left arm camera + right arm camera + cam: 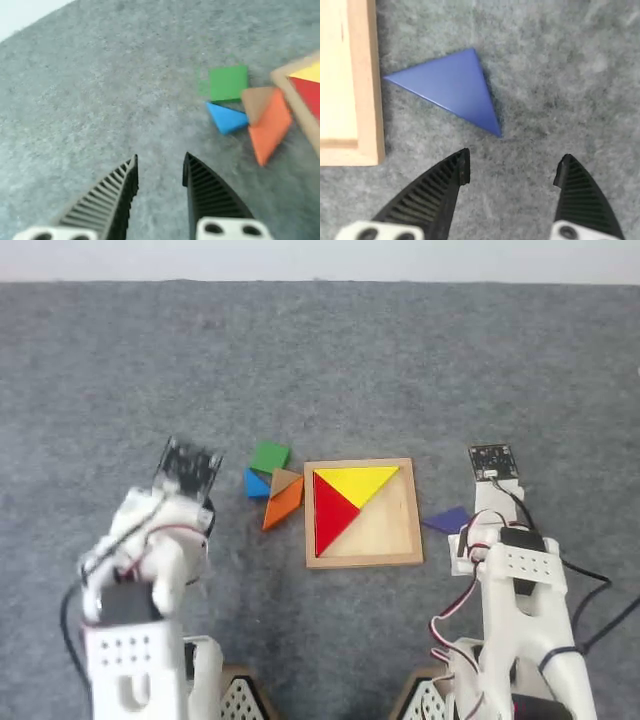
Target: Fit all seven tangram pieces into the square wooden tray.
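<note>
Left arm (pixel 150 560) — jaws slightly parted; right arm (pixel 515 590) — jaws wide.

High view: fixed, steep look down over whole desk (pixel 320 360). Wrist views: low and close, facing out past left tool (pixel 159 172), right tool (pixel 512 167). All three share the tray (pixel 362 560) edge.

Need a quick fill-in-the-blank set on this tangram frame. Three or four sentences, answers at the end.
1. The wooden tray holds ___ pieces so far: the yellow triangle and the red triangle.
2. The square piece near the orange piece is coloured ___.
3. The dark blue piece by the right gripper has the shape of a ___.
4. The left gripper is ___, with nothing between its fingers.

Missing words: two; green; triangle; open.
</note>
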Available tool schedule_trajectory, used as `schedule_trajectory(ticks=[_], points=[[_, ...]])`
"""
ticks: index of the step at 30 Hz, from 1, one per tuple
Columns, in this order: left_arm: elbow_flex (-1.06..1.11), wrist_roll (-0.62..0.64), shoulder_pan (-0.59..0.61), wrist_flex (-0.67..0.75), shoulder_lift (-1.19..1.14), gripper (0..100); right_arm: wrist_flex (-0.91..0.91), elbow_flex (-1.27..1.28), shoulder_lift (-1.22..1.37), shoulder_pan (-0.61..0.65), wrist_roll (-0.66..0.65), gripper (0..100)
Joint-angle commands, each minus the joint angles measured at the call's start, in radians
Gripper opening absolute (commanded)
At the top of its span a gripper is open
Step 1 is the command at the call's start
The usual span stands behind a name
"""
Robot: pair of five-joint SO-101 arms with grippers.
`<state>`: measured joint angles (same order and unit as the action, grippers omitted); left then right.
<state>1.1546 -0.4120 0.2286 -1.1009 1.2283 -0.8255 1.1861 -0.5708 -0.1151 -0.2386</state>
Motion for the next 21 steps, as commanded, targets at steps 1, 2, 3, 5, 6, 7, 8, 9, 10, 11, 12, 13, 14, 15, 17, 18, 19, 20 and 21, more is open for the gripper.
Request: schedule_trajectory(ticks=[1,2,3,5,6,7,8,9,10,11,12,13,14,15,17,18,19,20,21], points=[[-0.458,0.005,-0.072,-0.209,-0.494,15,0.018,-0.006,0.002,-0.008,0.0,27.5],[-0.532,0.031,-0.084,-0.224,-0.601,15,0.018,-0.006,0.002,-0.008,0.0,27.5],[-0.602,0.057,-0.095,-0.229,-0.706,15,0.019,-0.006,0.002,-0.008,0.0,27.5],[-0.727,0.086,-0.115,-0.226,-0.882,18,0.03,-0.003,0.002,-0.008,0.0,27.5],[-0.78,0.091,-0.129,-0.226,-0.959,21,0.031,-0.003,0.002,-0.008,0.0,27.5],[-0.831,0.1,-0.143,-0.227,-1.028,23,0.031,-0.003,0.002,-0.007,0.0,27.5],[-0.875,0.107,-0.155,-0.226,-1.088,24,0.031,-0.003,0.002,-0.007,0.0,27.5],[-0.917,0.12,-0.164,-0.224,-1.143,24,0.031,-0.003,0.002,-0.007,0.0,27.5],[-0.951,0.13,-0.173,-0.224,-1.188,24,0.031,-0.003,0.002,-0.007,0.0,27.5],[-0.984,0.14,-0.183,-0.224,-1.229,24,0.031,-0.003,0.002,-0.007,0.0,27.5],[-1.009,0.149,-0.193,-0.224,-1.261,24,0.031,-0.003,0.002,-0.007,0.0,27.5],[-1.03,0.16,-0.203,-0.219,-1.289,24,0.031,-0.003,0.004,-0.007,0.0,27.5],[-1.041,0.173,-0.213,-0.203,-1.309,24,0.031,-0.003,0.004,-0.007,0.0,27.5],[-1.044,0.186,-0.224,-0.186,-1.324,24,0.031,-0.003,0.004,-0.007,0.0,27.5],[-1.041,0.201,-0.249,-0.143,-1.355,24,0.031,-0.003,0.004,-0.007,0.0,27.5],[-1.038,0.206,-0.261,-0.126,-1.369,24,0.031,-0.003,0.004,-0.007,0.0,27.5],[-1.035,0.206,-0.273,-0.106,-1.386,24,0.031,-0.003,0.004,-0.007,0.0,27.5],[-1.032,0.206,-0.284,-0.089,-1.402,24,0.031,-0.003,0.004,-0.007,0.0,27.5],[-1.032,0.206,-0.292,-0.074,-1.421,24,0.031,-0.003,0.004,-0.007,0.0,27.5]])
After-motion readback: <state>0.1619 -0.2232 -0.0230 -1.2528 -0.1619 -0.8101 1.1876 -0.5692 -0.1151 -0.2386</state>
